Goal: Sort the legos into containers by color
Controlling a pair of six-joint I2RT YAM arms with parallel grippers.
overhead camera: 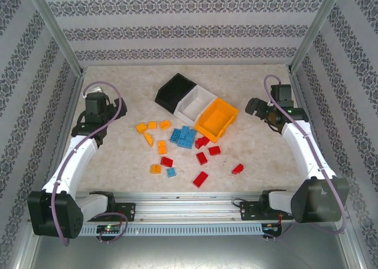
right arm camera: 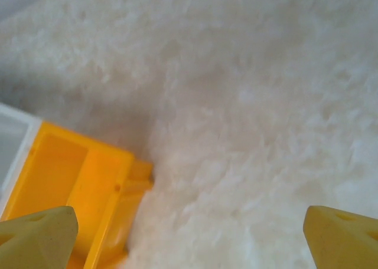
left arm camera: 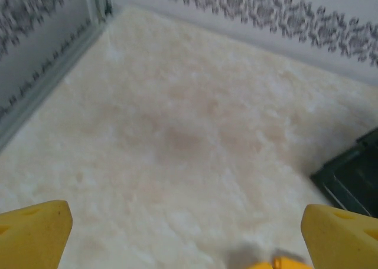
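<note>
Bricks (overhead camera: 183,136) beside the orange bin (overhead camera: 217,119): likely light, rigid, slick; pinch across flat sides. Left gripper (left arm camera: 188,225) and right gripper (right arm camera: 190,230) spread wide, empty.

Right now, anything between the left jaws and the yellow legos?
Nothing visible: just bare table between the open left jaws and the yellow legos. The blue legos lie beyond them.

A pale marbled table (overhead camera: 124,163) — walled by striped, floral-patterned panels (overhead camera: 189,21) and metal posts (overhead camera: 55,28).
</note>
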